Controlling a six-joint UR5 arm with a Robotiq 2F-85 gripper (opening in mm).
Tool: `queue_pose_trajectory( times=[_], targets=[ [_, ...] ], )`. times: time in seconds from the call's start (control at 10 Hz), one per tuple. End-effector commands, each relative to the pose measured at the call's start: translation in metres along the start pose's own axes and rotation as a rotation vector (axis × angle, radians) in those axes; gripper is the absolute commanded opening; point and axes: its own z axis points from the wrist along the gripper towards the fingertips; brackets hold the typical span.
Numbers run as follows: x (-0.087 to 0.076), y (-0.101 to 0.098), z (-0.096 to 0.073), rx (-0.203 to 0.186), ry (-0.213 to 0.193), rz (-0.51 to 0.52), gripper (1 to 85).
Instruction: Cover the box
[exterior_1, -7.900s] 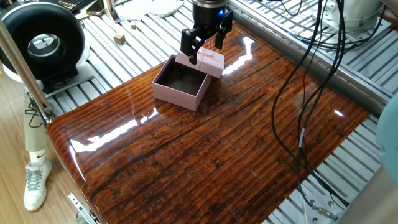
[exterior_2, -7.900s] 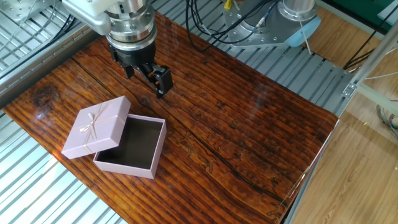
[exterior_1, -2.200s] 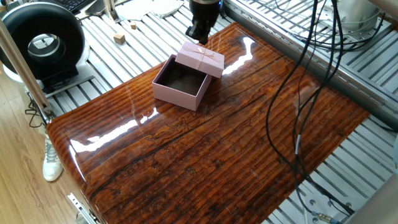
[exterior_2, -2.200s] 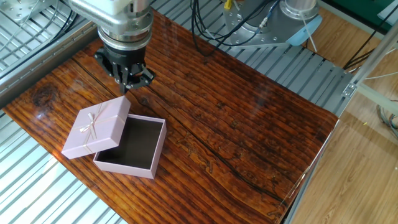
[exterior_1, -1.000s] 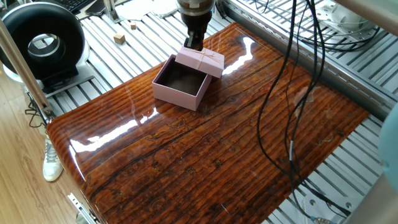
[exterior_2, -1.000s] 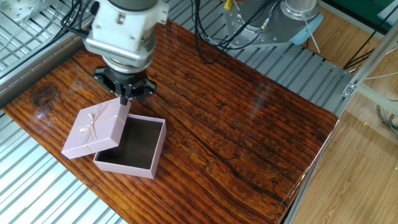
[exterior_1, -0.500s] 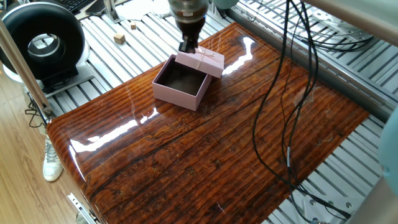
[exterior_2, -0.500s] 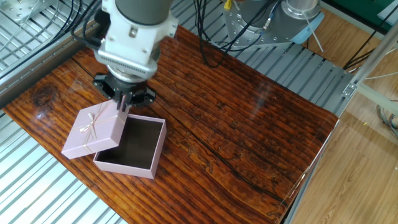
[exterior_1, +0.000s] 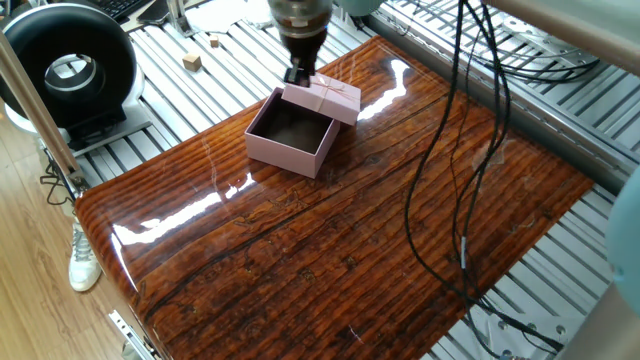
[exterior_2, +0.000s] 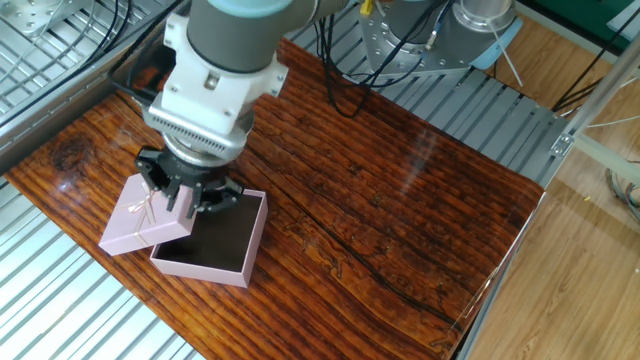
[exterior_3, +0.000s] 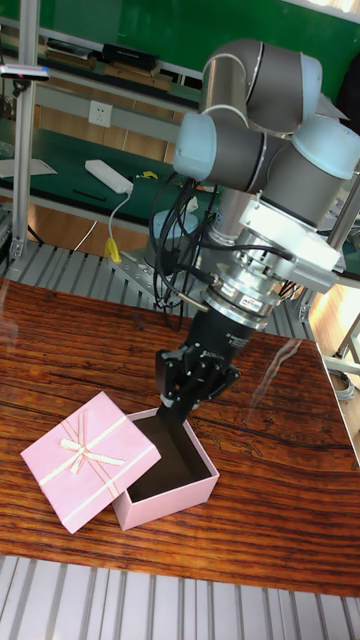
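From one fixed view, a small square pale pink cardboard box (exterior_1: 289, 135) with low walls and a dark brown inside is sitting open on a glossy striped dark wooden worktop (exterior_1: 380, 240), towards its far end. A matching pink cardboard lid with a ribbon bow (exterior_1: 323, 98) is leaning on the box's far corner, one edge propped on the wall, so it is tilting and covering one corner of the opening. The black two-finger tool (exterior_1: 299, 72) is hanging at the lid's far left edge; from here I cannot tell how far apart its fingers are.

From the other fixed view, the tool (exterior_2: 187, 197) is reaching down right at the seam where the lid (exterior_2: 143, 222) is overlapping the box (exterior_2: 213, 242). The tool is hiding one corner of the lid. The fingers appear to be straddling the lid's edge, but whether they are gripping it is unclear.

From the tall fixed view, the tool (exterior_3: 186, 392) is pointing down at the box's rear rim (exterior_3: 172, 472), beside the lid's raised corner (exterior_3: 88, 458). The fingers look close together, with the lid edge possibly between them.

Judging from all three, the covering is not yet done: the box is standing open, and the lid is waiting to be grasped, lifted, squared over the walls and pressed down.
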Motion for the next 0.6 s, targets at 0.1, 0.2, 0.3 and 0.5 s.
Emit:
queue_pose_trajectory(
  times=[0.1, 0.2, 0.3, 0.5],
  targets=[
    [-0.008, 0.011, 0.006, -0.04, 0.004, 0.081, 35.0],
    [-0.004, 0.013, 0.008, -0.042, 0.016, 0.089, 39.7],
    [0.0, 0.014, 0.011, -0.033, 0.023, 0.1, 40.7],
    [0.009, 0.021, 0.019, -0.039, 0.018, 0.137, 40.7]
  ],
)
